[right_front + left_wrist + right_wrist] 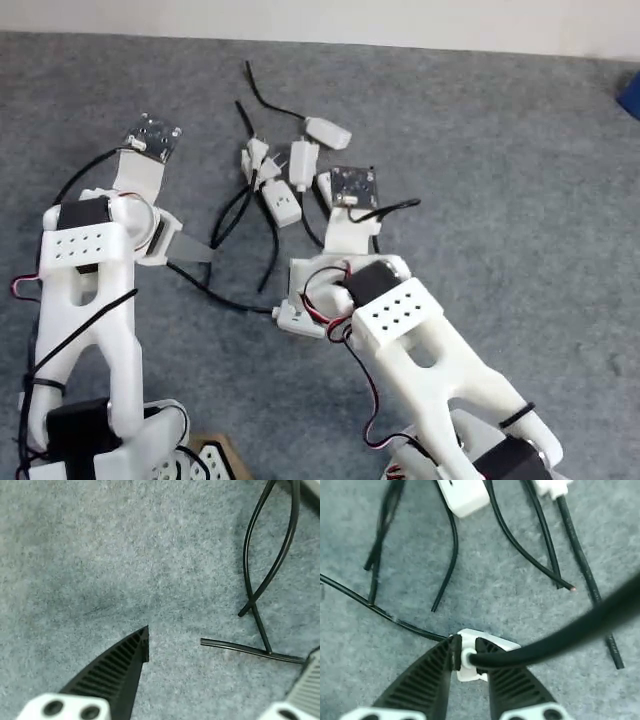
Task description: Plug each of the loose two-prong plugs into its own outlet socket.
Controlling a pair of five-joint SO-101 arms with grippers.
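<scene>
Several white plugs and outlet sockets with black cables lie at the table's centre: a two-prong plug (pixel 257 160), another plug (pixel 303 160), a socket block (pixel 283 205) (pixel 462 495) and a further piece (pixel 328 130). My right gripper (pixel 290 318) (pixel 467 642) is a little above the carpet, shut on a small white plug (pixel 470 660) whose thin black cable (pixel 395 620) trails away; its prongs are hidden. Left of the pile my left gripper (pixel 182 243) (pixel 230 650) is open over bare carpet, with a loose cable end (pixel 205 641) between its fingers.
The grey carpet (pixel 500 150) covers the table. Crossed black cables (pixel 260 580) (pixel 235 215) run between the two arms. A blue object (pixel 630 95) sits at the far right edge. Open carpet lies to the right and far left.
</scene>
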